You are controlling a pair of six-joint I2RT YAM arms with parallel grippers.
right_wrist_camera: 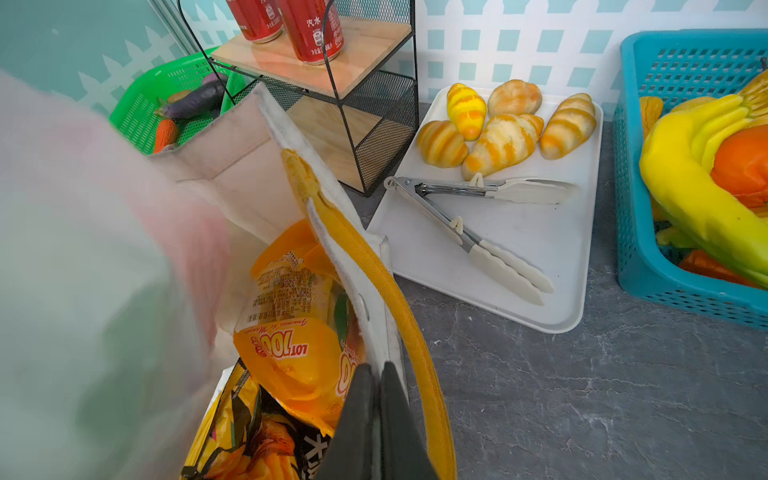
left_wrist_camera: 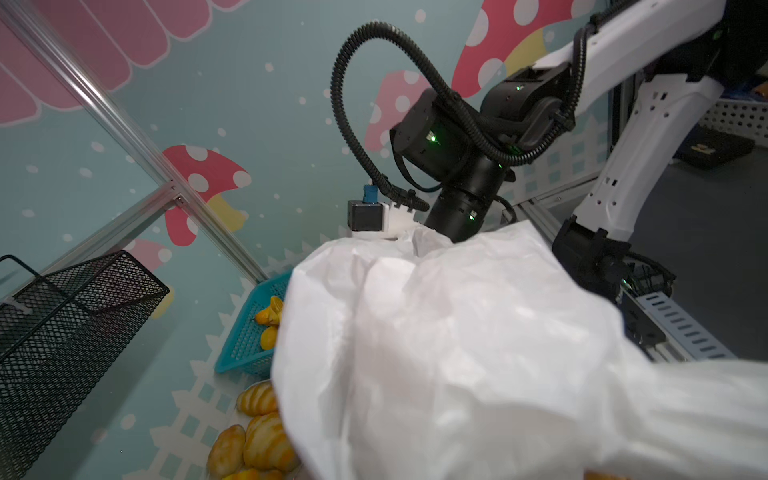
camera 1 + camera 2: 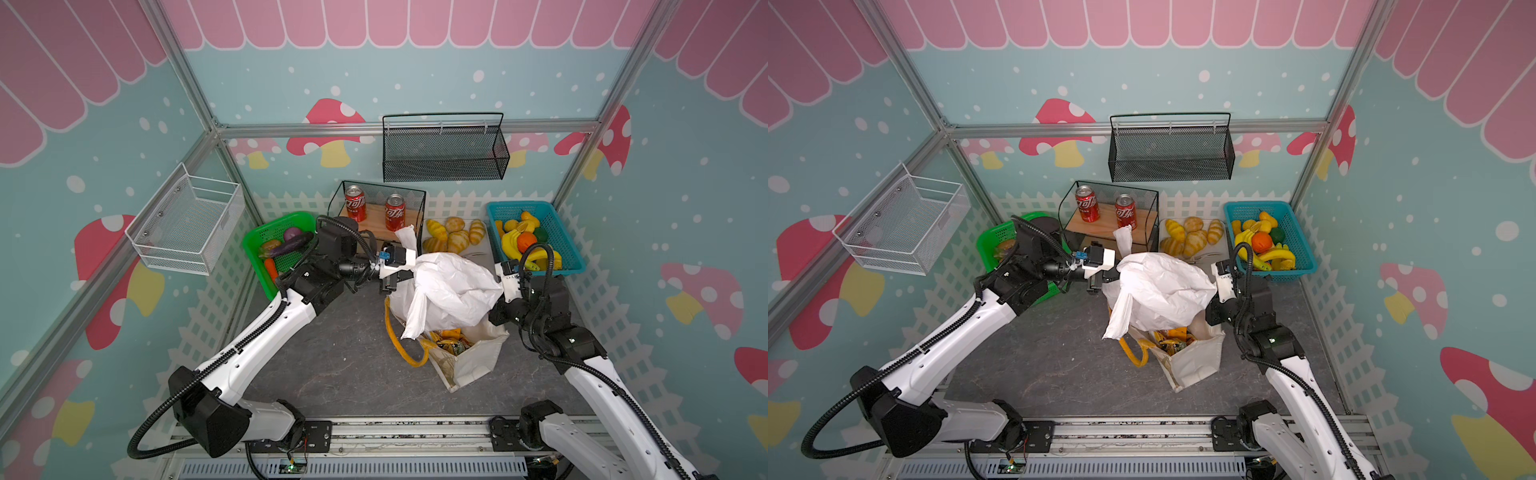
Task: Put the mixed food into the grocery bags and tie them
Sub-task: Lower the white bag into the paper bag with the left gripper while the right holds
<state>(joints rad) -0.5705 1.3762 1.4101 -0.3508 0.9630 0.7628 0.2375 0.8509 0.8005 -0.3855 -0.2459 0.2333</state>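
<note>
A crinkly white plastic bag hangs in the air over the cream tote. My left gripper is shut on the bag's left side. In the left wrist view the white bag hides the jaws. My right gripper is shut on the tote's cream rim, beside its yellow handle. Yellow-orange snack packets lie inside the tote. In both top views the white bag hides the right fingers. Toy vegetables lie in the green basket.
A black wire shelf holds two red cans at the back. To its right are a white tray with croissants and tongs, then a blue fruit basket. A black basket and a white one hang on the walls.
</note>
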